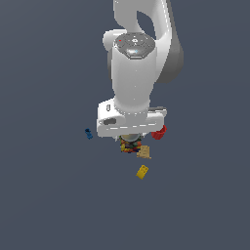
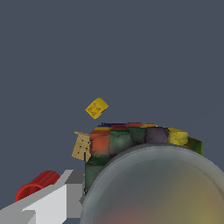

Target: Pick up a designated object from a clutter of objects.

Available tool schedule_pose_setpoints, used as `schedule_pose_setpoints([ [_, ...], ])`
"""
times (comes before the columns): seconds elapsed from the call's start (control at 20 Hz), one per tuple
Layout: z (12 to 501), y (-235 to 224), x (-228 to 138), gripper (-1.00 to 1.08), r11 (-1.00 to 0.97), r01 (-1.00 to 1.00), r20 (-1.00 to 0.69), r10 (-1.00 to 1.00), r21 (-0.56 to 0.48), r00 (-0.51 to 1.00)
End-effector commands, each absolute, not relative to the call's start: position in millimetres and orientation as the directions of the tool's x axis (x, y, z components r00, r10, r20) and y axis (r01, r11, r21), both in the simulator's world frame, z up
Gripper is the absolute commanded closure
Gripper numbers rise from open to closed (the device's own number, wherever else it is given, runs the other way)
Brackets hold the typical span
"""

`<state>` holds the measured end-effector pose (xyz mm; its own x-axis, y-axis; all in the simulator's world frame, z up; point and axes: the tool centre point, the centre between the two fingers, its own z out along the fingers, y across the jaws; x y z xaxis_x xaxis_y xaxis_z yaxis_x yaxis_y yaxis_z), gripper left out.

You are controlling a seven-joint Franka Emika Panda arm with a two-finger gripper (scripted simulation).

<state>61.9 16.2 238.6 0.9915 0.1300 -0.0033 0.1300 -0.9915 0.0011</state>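
Note:
The jar point(image 1: 130, 145), clear with multicoloured contents, sits right under my hand in the exterior view. My gripper point(image 1: 130, 140) is down around it, with the fingers hidden by the hand. In the wrist view the jar's silvery-grey lid point(image 2: 162, 188) fills the near corner, very close, with the coloured contents point(image 2: 131, 139) showing beyond it. One white and grey finger point(image 2: 52, 201) lies right beside the jar's side. The other finger is hidden. I cannot tell whether the jaws press on the jar.
A red cup point(image 1: 158, 133) lies just beside the hand, also in the wrist view point(image 2: 37, 184). A tan cracker point(image 1: 144, 153) lies partly behind the jar in the wrist view. A yellow block point(image 1: 142, 172) lies nearer, and a tiny blue piece point(image 1: 89, 134) sits at the exterior view's left. The blue cup is hidden.

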Motion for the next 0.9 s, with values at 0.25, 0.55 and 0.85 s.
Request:
schedule_pose_setpoints([
  [0.25, 323, 51, 64, 1.08, -0.992, 0.130, 0.000, 0.130, 0.002, 0.992],
  [0.55, 371, 72, 67, 1.08, -0.992, 0.130, 0.000, 0.130, 0.001, 0.992],
  [0.85, 398, 84, 69, 1.08, -0.992, 0.130, 0.000, 0.130, 0.000, 0.992],
])
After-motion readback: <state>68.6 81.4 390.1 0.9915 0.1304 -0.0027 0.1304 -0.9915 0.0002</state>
